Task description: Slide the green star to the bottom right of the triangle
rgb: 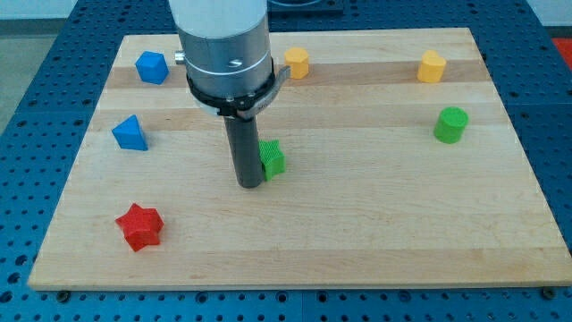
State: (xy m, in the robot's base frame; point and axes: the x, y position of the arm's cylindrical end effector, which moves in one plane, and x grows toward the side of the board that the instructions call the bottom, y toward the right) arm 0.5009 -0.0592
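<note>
Your tip (248, 183) sits at the frame's centre, touching the left side of the green star (273, 157). There is no pincer here, only a bare rod, so nothing can open or clamp. The blue triangle (130, 133) lies well to the left on the counter (375, 233). You're still positioning: I'd judge you must go round to the star's right, then push left.
</note>
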